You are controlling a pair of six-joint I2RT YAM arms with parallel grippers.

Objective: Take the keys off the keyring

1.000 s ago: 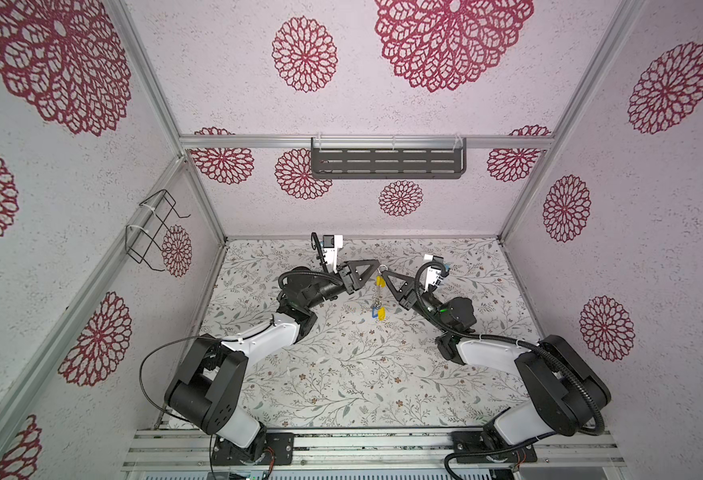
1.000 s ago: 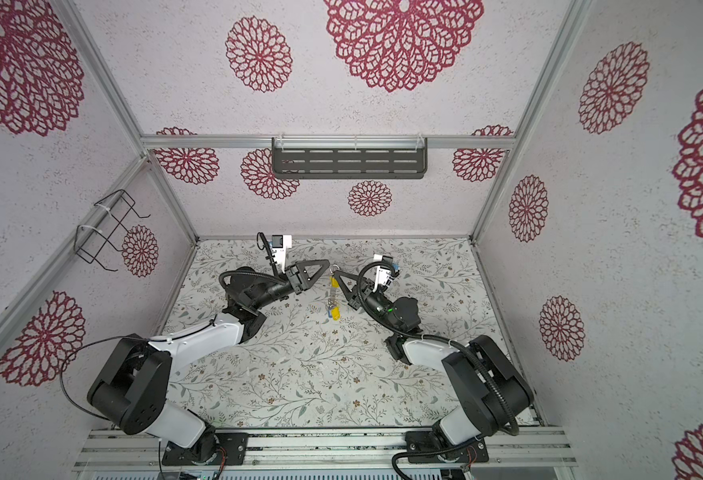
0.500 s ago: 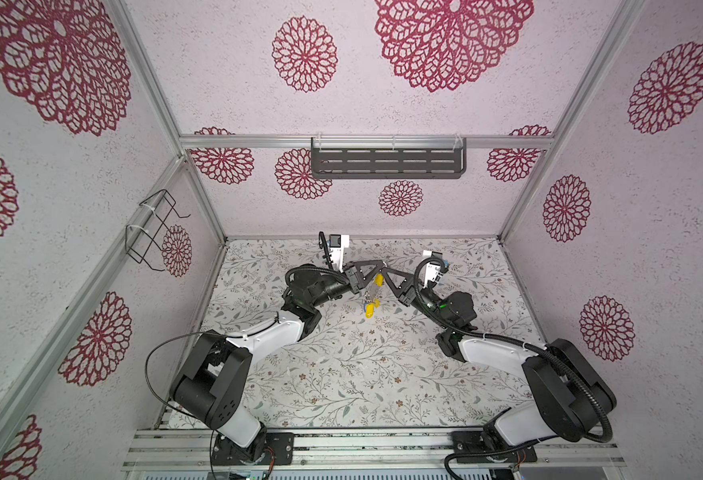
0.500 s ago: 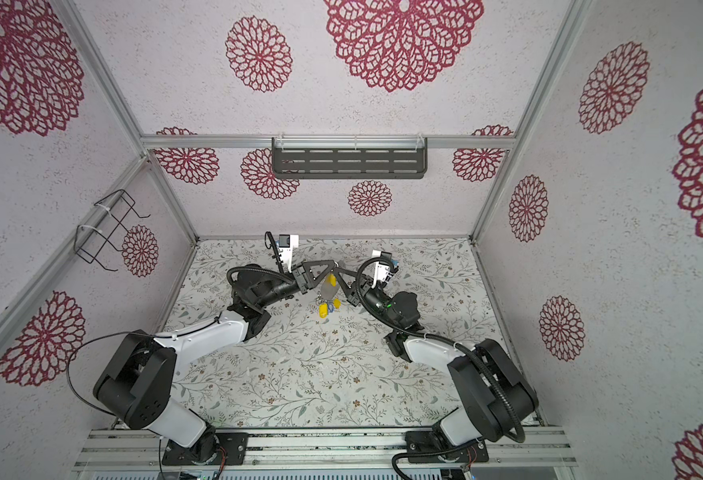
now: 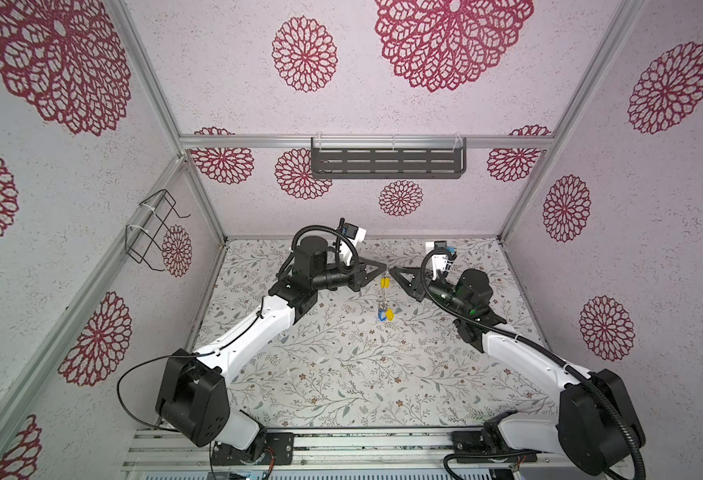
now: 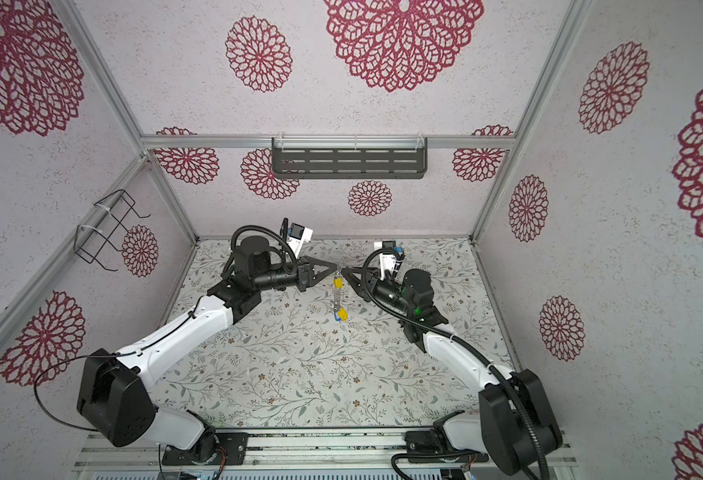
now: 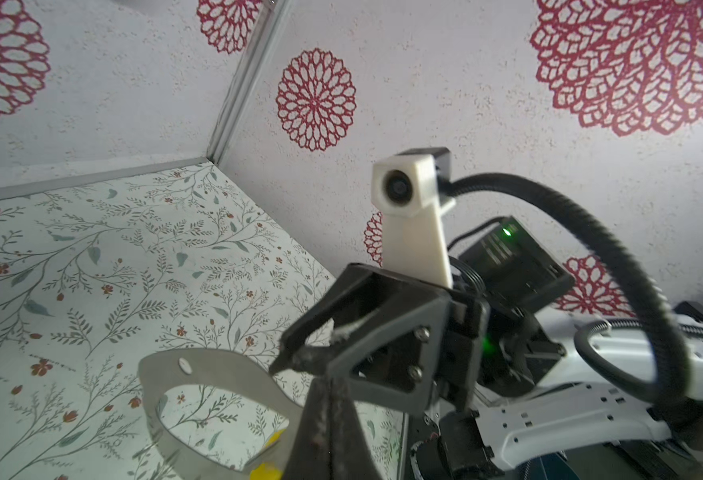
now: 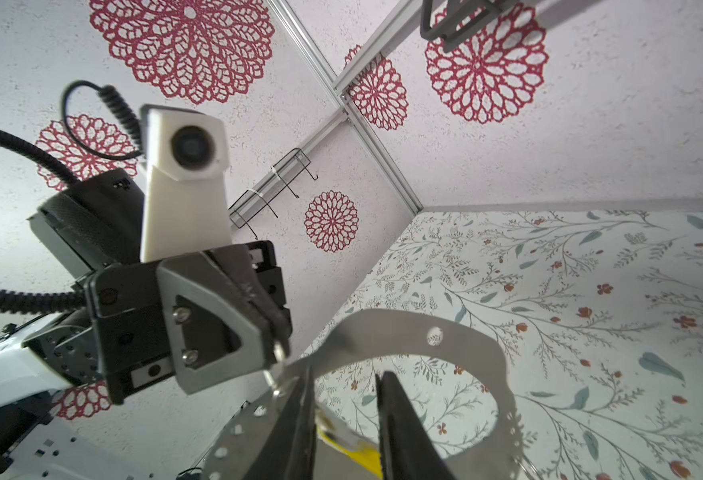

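In both top views the keyring point(image 5: 382, 297) hangs edge-on above the floral table, between two gripper tips that nearly touch. My left gripper point(image 5: 383, 270) is shut on the keyring's upper end; in the left wrist view its closed fingers point(image 7: 329, 399) cover the grey plate point(image 7: 216, 368). My right gripper point(image 8: 347, 380) stands open just beside that end. A yellow key point(image 8: 356, 451) lies in the gap, against one finger. The plate point(image 8: 403, 330) curves past the fingers. Another yellow key point(image 5: 385, 283) hangs near the top. A blue key point(image 5: 381, 316) and a yellow key point(image 5: 390, 314) dangle at the bottom.
A dark slotted shelf point(image 5: 387, 163) is fixed to the back wall. A black wire rack point(image 5: 152, 232) hangs on the left wall. The floral table point(image 5: 362, 365) spreads under and in front of both arms.
My left gripper has closed on the keyring and my right gripper has opened a little. Both tips have moved together and slightly to the right, with the keyring hanging between them.
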